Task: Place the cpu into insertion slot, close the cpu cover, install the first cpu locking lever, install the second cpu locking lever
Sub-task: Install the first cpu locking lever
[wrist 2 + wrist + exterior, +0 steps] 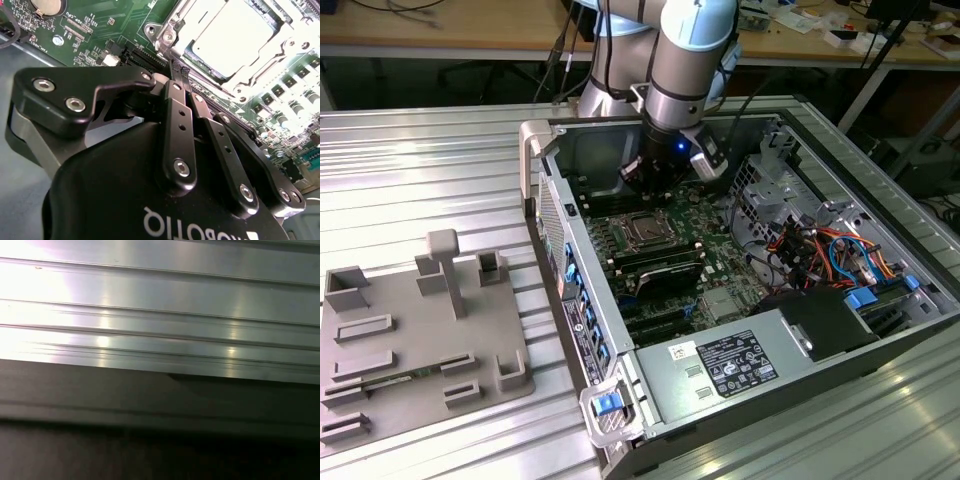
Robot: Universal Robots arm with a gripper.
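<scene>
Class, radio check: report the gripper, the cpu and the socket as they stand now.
Gripper jaws shut, empty, tips by the socket's edge. Cpu seated in insertion slot, cpu cover down around it. Nothing blocking.

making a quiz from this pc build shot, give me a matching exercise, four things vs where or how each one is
Things:
1. cpu
2. cpu cover
3. hand
4. grey fixture plate

Places or states:
A. on the ribbed table outside the case, at the exterior view's left
B. fingers together, tips at the socket's edge
C. framing the chip, lying down over it
D. seated in the insertion slot, pale top showing

Pairs: 1-D, 2-C, 3-B, 4-A
</scene>
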